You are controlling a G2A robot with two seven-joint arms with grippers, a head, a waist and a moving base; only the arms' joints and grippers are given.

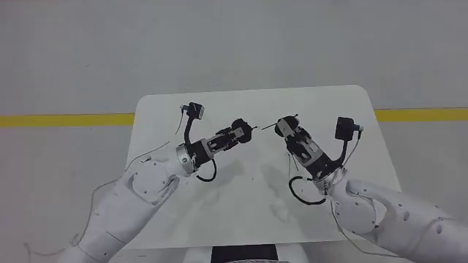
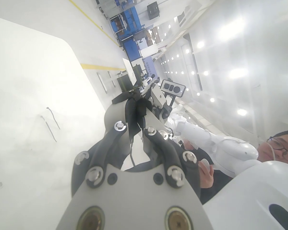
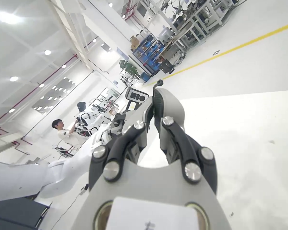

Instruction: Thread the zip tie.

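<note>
Over the middle of the white table (image 1: 322,102), my two grippers face each other a short gap apart. My right gripper (image 1: 287,126) is shut on a thin black zip tie (image 3: 155,89), whose small square head (image 3: 159,82) sticks out past the fingertips. My left gripper (image 1: 241,130) is also shut (image 2: 134,100), its black pads pressed together. A short thin black end (image 1: 254,126) pokes out of it toward the right gripper. The strip between the two grippers is too thin to follow.
Two more thin dark ties (image 2: 53,118) (image 2: 49,129) lie flat on the table (image 2: 26,72) beside the right gripper. The table's far edge is some way beyond both grippers. Bare table surface (image 3: 242,132) lies around the left gripper.
</note>
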